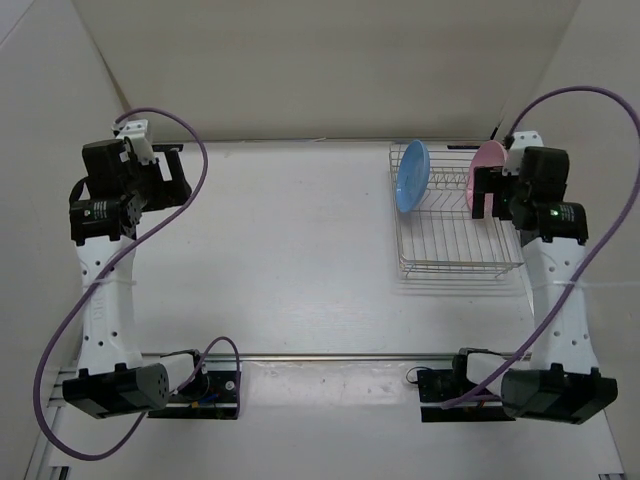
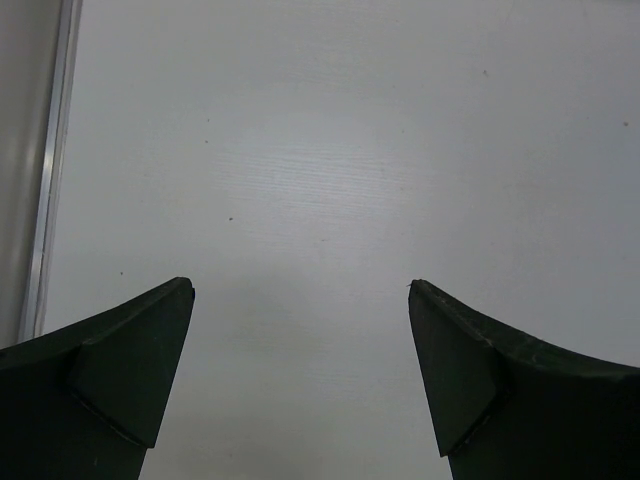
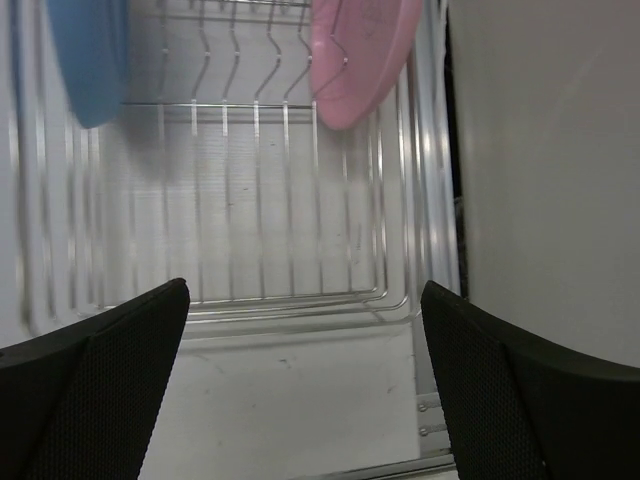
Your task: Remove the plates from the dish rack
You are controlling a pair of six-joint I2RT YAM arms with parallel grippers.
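The silver wire dish rack (image 1: 455, 262) stands at the back right of the table. The light blue plate (image 1: 412, 176) stands upright in its far left slots. The pink plate (image 1: 489, 158) stands upright at its far right, partly hidden by my right gripper (image 1: 484, 190). That gripper is open and empty, hovering over the rack's right side, just in front of the pink plate. In the right wrist view the rack (image 3: 290, 300) lies ahead of the open right gripper (image 3: 305, 290), with the pink plate (image 3: 355, 60) and the blue plate (image 3: 90, 55) beyond. My left gripper (image 1: 176, 185) is open and empty over bare table (image 2: 300, 290).
White enclosure walls (image 1: 330, 60) close the back and sides; the right wall (image 3: 550, 150) runs close beside the rack. A metal rail (image 1: 330, 357) crosses the near edge by the arm bases. Purple cables (image 1: 200, 160) loop off both arms.
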